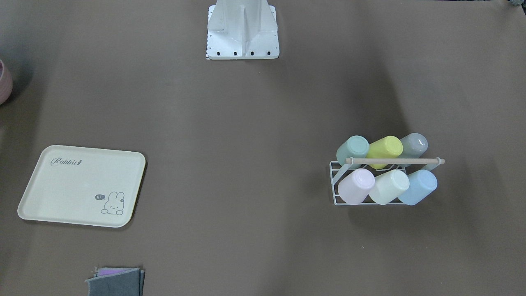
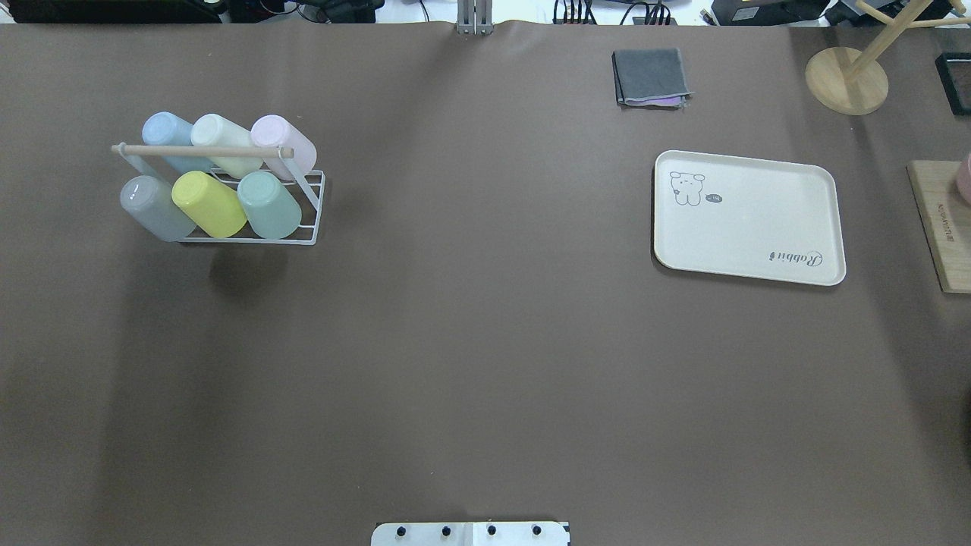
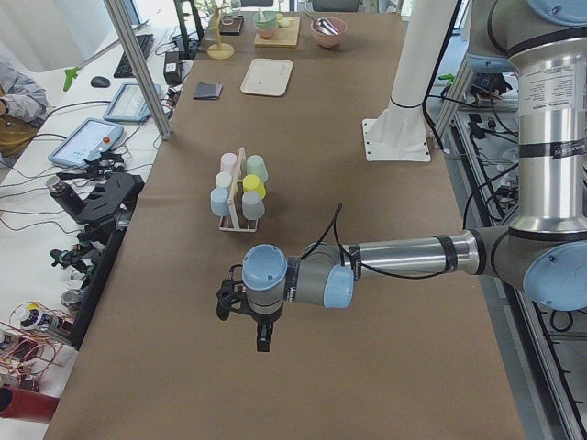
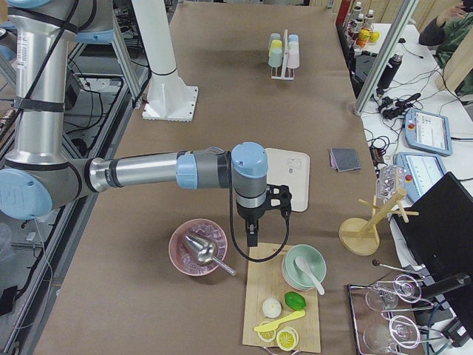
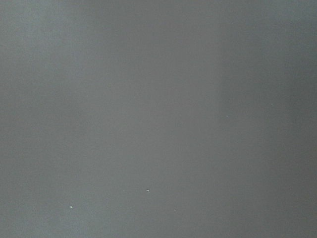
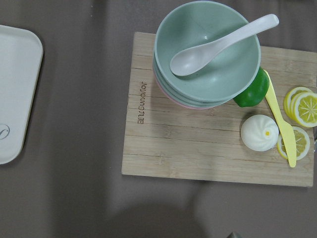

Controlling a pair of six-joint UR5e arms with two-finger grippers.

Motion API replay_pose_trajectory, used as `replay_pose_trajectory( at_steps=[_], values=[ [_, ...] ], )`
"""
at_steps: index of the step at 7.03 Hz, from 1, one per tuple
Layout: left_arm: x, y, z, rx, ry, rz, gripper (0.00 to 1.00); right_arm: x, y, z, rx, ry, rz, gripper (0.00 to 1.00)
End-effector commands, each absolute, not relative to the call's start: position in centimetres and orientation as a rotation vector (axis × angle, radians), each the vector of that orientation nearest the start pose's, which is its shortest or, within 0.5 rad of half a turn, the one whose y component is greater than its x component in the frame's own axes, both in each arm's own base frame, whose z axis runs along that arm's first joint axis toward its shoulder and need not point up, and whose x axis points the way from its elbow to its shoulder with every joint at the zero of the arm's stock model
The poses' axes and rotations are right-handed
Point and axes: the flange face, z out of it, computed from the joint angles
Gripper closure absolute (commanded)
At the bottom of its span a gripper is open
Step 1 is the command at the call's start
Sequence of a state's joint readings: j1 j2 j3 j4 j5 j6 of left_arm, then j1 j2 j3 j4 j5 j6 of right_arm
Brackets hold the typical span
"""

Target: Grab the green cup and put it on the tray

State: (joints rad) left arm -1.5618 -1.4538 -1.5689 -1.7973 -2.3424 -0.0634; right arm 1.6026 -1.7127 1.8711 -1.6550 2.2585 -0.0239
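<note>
The green cup (image 1: 352,150) (image 2: 269,203) lies tilted in a white wire rack (image 2: 311,220), at the end of the row nearest the robot, beside a yellow cup (image 2: 208,203). The cream tray (image 1: 61,185) (image 2: 751,220) lies bare on the other half of the table; its corner shows in the right wrist view (image 6: 15,89). My left gripper (image 3: 263,341) hangs over bare brown table, well short of the rack. My right gripper (image 4: 252,240) hangs past the tray, over the edge of a wooden board. I cannot tell whether either is open or shut.
The rack holds several pastel cups under a wooden handle bar (image 2: 201,151). A wooden board (image 6: 213,134) carries stacked bowls (image 6: 208,54) with a spoon, lemon slices and a bun. A pink bowl (image 4: 198,248), a folded grey cloth (image 2: 652,76) and a wooden stand (image 2: 846,80) lie near the tray.
</note>
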Motion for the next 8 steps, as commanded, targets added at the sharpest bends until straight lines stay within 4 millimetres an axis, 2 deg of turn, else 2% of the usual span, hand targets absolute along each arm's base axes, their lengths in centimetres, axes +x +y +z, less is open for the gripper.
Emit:
replay_pose_trajectory(
  at_steps=[1, 2, 3, 4, 5, 6, 7, 8],
  values=[
    [-6.0, -44.2, 71.2, 0.039, 0.775, -0.024, 0.02, 8.3, -43.0, 59.1, 0.093, -0.690, -0.028, 0.00],
    [-6.0, -44.3, 71.2, 0.058, 0.775, -0.016, 0.02, 8.3, -43.1, 58.6, 0.101, -0.695, -0.033, 0.00],
    [-6.0, -44.1, 71.4, 0.056, 0.773, -0.017, 0.02, 8.1, -43.3, 59.6, 0.077, -0.693, -0.029, 0.00],
    [-6.0, -45.0, 70.9, 0.062, 0.765, -0.016, 0.02, 8.1, -43.8, 59.6, 0.073, -0.697, -0.029, 0.00],
    [-6.0, -45.7, 71.0, 0.066, 0.766, -0.013, 0.02, 7.9, -43.1, 59.4, 0.076, -0.714, -0.029, 0.00],
    [-5.9, -48.2, 68.9, 0.097, 0.764, -0.001, 0.02, 7.8, -43.3, 58.5, 0.091, -0.729, -0.025, 0.00],
    [-4.2, -51.2, 65.8, 0.109, 0.768, 0.042, 0.02, 7.6, -43.6, 57.7, 0.099, -0.755, -0.021, 0.00],
    [-3.4, -51.9, 63.3, 0.139, 0.767, 0.072, 0.02, 7.0, -44.0, 57.8, 0.079, -0.812, 0.006, 0.00]
  ],
)
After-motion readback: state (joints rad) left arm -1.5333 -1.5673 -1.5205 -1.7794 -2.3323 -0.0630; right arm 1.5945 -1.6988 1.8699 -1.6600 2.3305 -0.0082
